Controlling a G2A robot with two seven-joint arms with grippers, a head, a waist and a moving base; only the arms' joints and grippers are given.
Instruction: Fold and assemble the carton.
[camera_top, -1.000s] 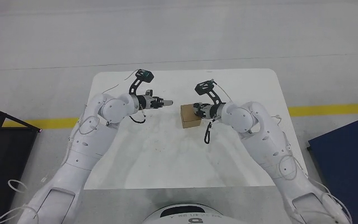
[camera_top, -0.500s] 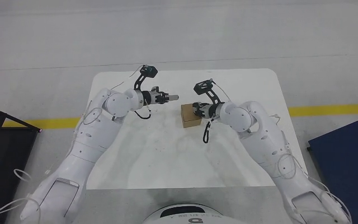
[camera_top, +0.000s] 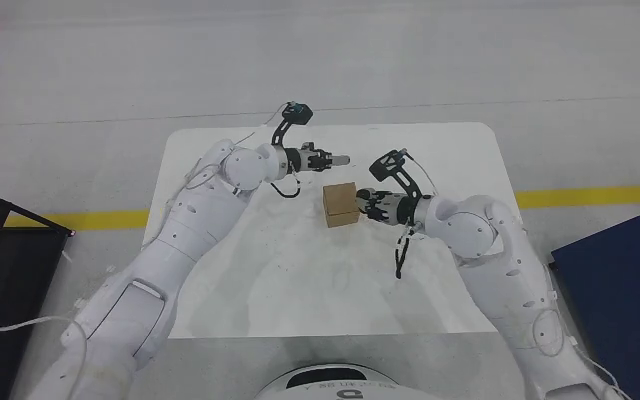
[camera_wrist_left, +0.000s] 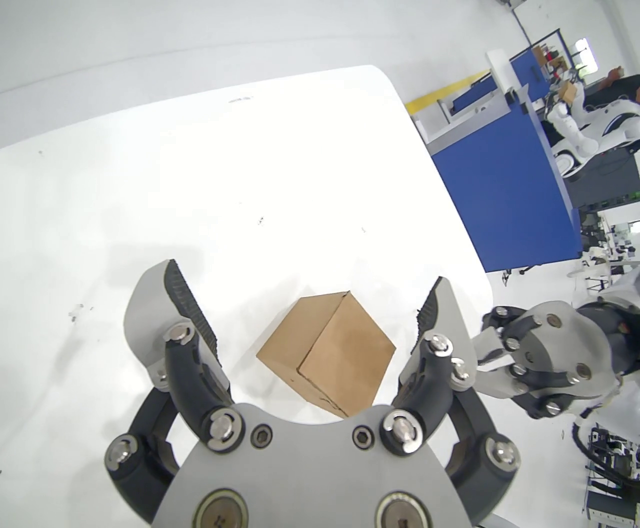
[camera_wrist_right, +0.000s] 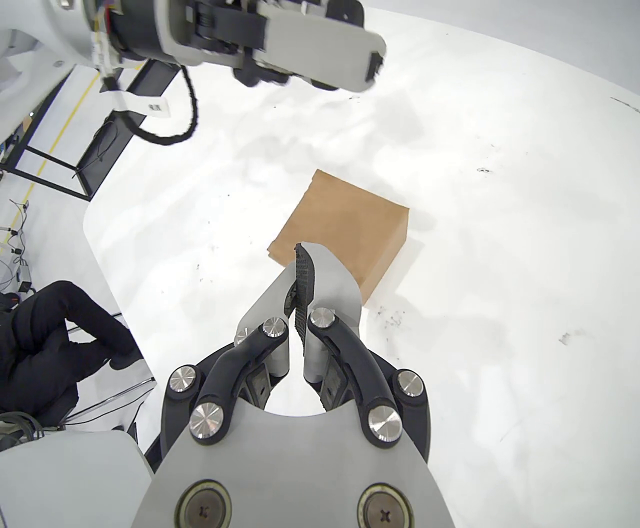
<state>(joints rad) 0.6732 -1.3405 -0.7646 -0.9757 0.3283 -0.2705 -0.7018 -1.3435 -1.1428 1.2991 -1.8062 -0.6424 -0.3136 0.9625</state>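
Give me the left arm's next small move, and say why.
Probably lower the left gripper toward the carton and close on it. That gripper is open and apart from the carton, which lies just beyond it. The right gripper is shut at the carton's side, so it might brace but cannot grasp. The carton already looks closed into a cube on the table.

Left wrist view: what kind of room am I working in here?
Probably a robotics lab or test hall. Tall blue partition panels stand past the white table, another white humanoid robot stands behind them, and a yellow floor line runs beside the table.
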